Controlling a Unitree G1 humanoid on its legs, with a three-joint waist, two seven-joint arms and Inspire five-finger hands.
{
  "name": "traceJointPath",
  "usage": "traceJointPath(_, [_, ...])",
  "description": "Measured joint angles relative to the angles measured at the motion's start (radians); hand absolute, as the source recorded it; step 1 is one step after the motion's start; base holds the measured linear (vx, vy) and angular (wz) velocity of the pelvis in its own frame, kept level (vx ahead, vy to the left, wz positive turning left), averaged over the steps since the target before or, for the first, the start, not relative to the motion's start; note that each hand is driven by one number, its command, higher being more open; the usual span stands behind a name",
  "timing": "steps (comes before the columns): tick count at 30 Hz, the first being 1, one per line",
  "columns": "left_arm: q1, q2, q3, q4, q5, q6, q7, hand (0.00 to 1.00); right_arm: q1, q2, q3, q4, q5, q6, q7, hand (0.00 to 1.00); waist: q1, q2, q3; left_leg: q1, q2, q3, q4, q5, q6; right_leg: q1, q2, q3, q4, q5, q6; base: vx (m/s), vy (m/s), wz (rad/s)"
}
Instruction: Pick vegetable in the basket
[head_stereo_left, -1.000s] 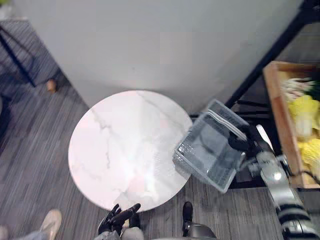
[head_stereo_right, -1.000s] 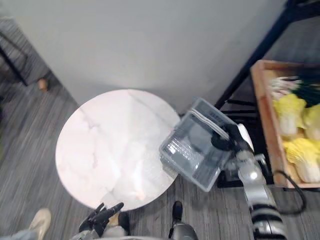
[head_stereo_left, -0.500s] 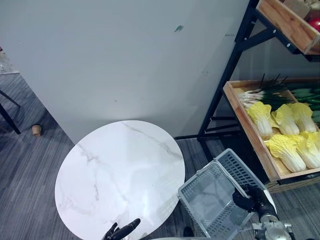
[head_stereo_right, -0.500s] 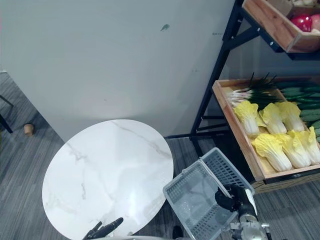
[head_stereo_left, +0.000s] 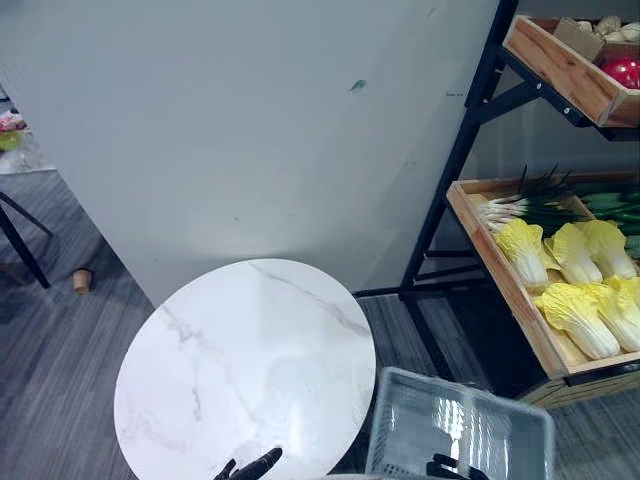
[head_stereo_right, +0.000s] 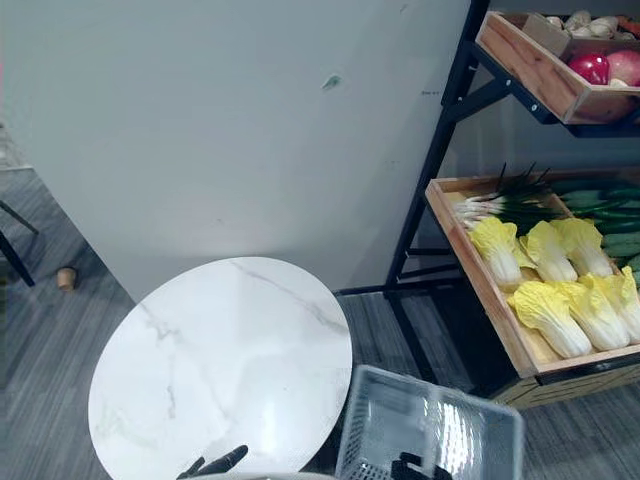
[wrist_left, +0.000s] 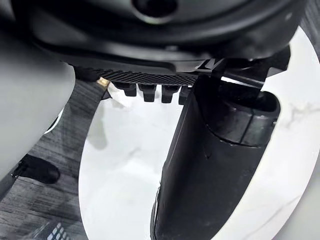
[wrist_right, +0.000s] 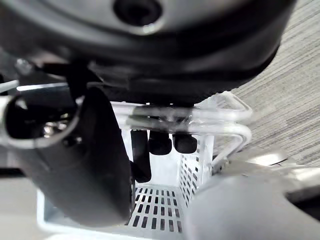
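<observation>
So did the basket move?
Yes. In the right hand, the basket drew back along the round table, from its right side to its near-right edge.

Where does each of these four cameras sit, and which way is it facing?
Left eye view: head, looking down at round table, basket, vegetable crate; left hand at bottom.
Right eye view: same head, sharing table, basket, crate.
Left wrist view: along open left hand, above table.
Right wrist view: along right hand, curled round basket handle.

Grey perforated plastic basket (head_stereo_left: 460, 425): upright, empty, its wire handles gripped by the right hand (wrist_right: 160, 142). Yellow-green leafy cabbages (head_stereo_left: 575, 290): lying side by side in a wooden shelf crate (head_stereo_left: 500, 270), well apart from it.
</observation>
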Motion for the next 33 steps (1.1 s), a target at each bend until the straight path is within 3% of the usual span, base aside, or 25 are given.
traceJointPath(6, [-0.004,-0.008,0.041,0.000,-0.017,0.001,-0.006,1.00,0.023,0.030,-0.142,0.024,0.147,0.060,-0.090,0.00,0.016,-0.008,0.000,0.011,0.009,0.027,0.000,-0.009,-0.008,-0.001,0.011,0.014,-0.001,-0.003,-0.004,0.00,-0.016,-0.09])
traceJointPath(15, [0.001,-0.009,0.057,-0.001,-0.025,-0.001,-0.006,1.00,0.070,0.080,-0.256,0.024,0.241,0.055,-0.062,0.00,0.018,-0.015,-0.003,0.045,0.025,0.072,0.000,-0.020,-0.021,0.013,0.028,0.040,-0.001,-0.007,-0.010,-0.01,-0.012,-0.11])
traceJointPath(22, [0.002,-0.010,0.055,-0.001,-0.039,-0.008,-0.008,1.00,0.071,0.093,-0.225,0.023,0.256,0.023,0.005,0.00,0.026,-0.015,-0.005,0.044,0.026,0.070,0.000,-0.020,-0.021,0.014,0.027,0.036,-0.001,-0.008,-0.010,-0.01,-0.007,0.01])
traceJointPath(28, [0.002,-0.012,0.054,-0.001,-0.036,-0.010,-0.008,1.00,0.054,0.096,-0.125,0.023,0.250,0.007,0.029,0.00,0.043,-0.010,-0.008,0.044,0.026,0.054,0.001,-0.016,-0.019,0.024,0.024,0.019,-0.003,-0.009,-0.008,-0.02,-0.027,0.10])
traceJointPath(33, [-0.009,-0.023,0.084,-0.004,0.017,-0.021,-0.010,1.00,0.039,0.072,-0.095,0.047,0.237,-0.025,0.030,0.00,0.034,-0.007,0.015,0.060,0.055,0.035,0.060,-0.032,-0.022,0.039,0.044,0.011,0.022,-0.033,-0.020,-0.03,-0.054,0.04])
